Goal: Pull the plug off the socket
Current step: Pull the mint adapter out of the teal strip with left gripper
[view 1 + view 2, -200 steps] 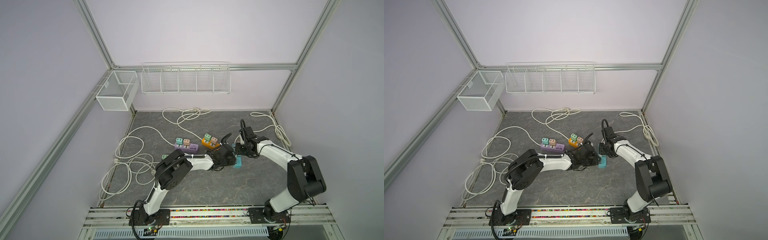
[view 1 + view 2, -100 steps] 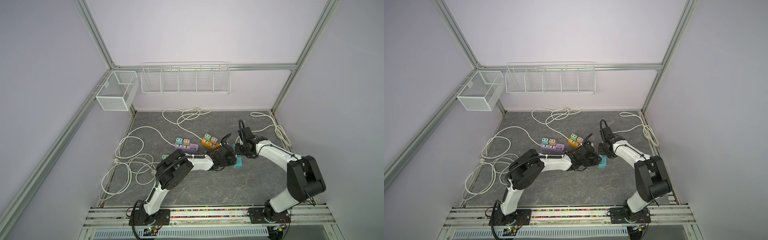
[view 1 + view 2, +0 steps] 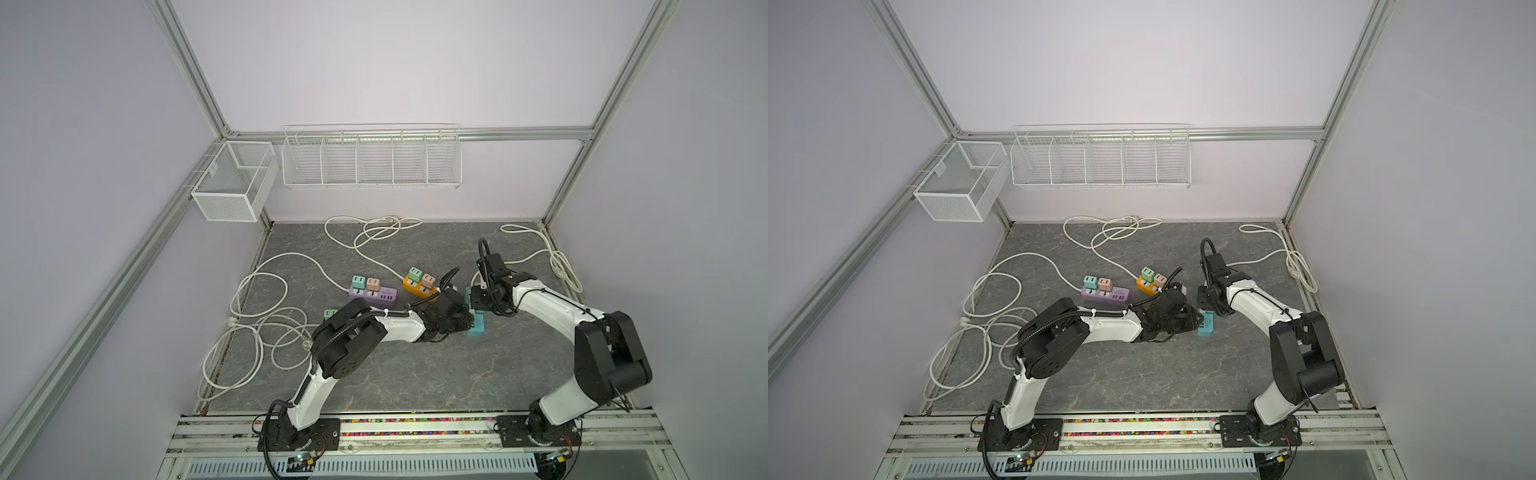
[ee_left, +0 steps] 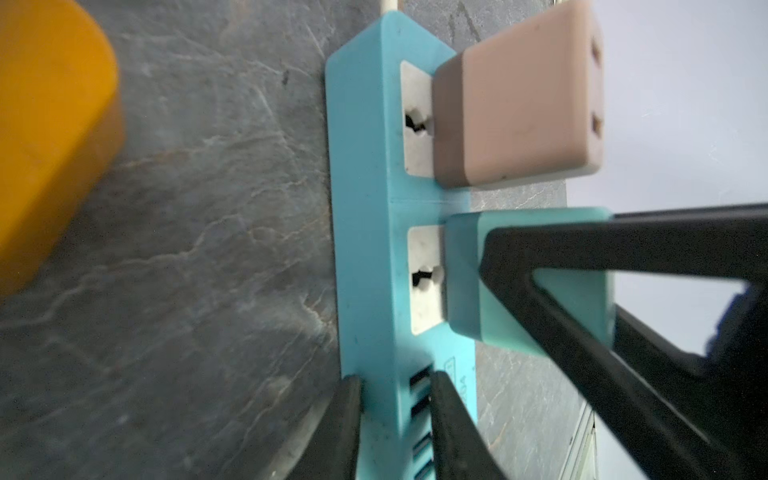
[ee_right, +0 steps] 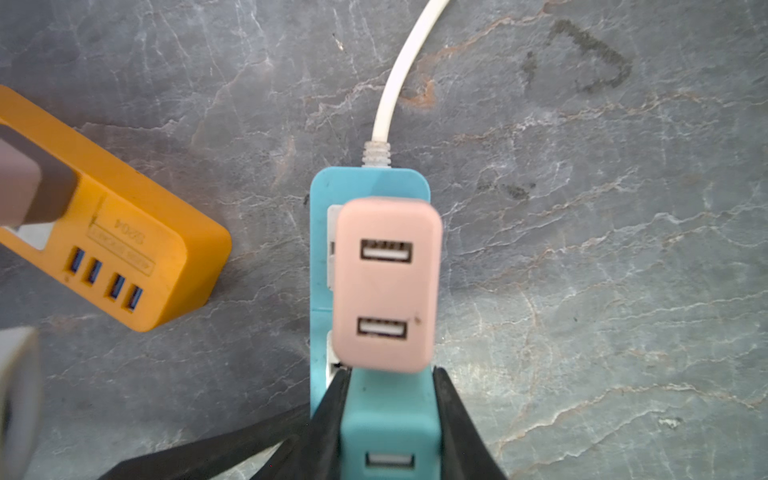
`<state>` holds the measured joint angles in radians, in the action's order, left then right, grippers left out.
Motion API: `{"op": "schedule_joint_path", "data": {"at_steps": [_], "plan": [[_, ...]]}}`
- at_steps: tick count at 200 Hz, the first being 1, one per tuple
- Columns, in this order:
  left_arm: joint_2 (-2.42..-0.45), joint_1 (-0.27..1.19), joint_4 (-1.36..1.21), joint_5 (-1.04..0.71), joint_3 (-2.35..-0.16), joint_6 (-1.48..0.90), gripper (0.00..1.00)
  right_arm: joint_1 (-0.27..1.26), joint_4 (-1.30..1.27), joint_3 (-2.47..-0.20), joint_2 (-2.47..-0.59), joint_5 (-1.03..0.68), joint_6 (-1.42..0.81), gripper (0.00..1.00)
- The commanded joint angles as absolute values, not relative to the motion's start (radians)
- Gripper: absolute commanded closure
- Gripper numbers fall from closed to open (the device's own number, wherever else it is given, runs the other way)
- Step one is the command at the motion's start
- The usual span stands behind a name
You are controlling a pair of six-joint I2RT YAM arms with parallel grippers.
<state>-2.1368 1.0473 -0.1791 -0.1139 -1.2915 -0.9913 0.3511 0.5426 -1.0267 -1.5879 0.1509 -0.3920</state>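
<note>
From the left wrist only: left gripper (image 4: 395,415) tight around teal strip (image 4: 361,208).

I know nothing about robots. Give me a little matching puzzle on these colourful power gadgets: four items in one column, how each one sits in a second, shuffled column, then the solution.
Things
1. turquoise plastic plug adapter
2. pink plastic plug adapter
3. turquoise plastic power strip
4. orange plastic power strip

States
A. lies off to the side, no gripper on it
B. pinched at its USB end by the left gripper
C. clamped by the right gripper
D. plugged into the turquoise strip, not gripped

Pairs: 1-C, 2-D, 3-B, 4-A
</note>
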Motion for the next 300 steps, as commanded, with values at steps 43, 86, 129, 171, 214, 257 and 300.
{"op": "schedule_joint_path", "data": {"at_steps": [43, 86, 129, 171, 214, 257, 300], "plan": [[-2.231, 1.035, -0.003, -0.088, -1.275, -1.009, 0.75, 0.391, 0.571, -1.077, -1.545, 0.127, -0.402, 0.81], [-2.207, 1.036, 0.0, -0.064, -1.256, -1.004, 0.75, 0.37, 0.616, -1.086, -1.487, 0.167, -0.382, 0.82], [-2.194, 1.035, 0.023, -0.077, -1.319, -0.973, 0.75, 0.33, 0.643, -1.073, -1.4, 0.135, -0.371, 0.81], [-2.109, 1.033, 0.055, -0.045, -1.355, -0.913, 0.7, 0.27, 0.618, -1.002, -1.271, 0.023, -0.388, 0.81], [-1.979, 1.016, -0.01, -0.031, -1.25, -0.898, 0.61, 0.264, 0.658, -0.973, -1.177, -0.048, -0.375, 0.8], [-1.827, 1.003, -0.035, 0.001, -1.103, -0.884, 0.57, 0.269, 0.59, -0.897, -1.11, -0.206, -0.431, 0.8], [-1.677, 1.003, -0.061, 0.028, -0.956, -0.878, 0.52, 0.305, 0.449, -0.77, -1.065, -0.303, -0.525, 0.8]]}}
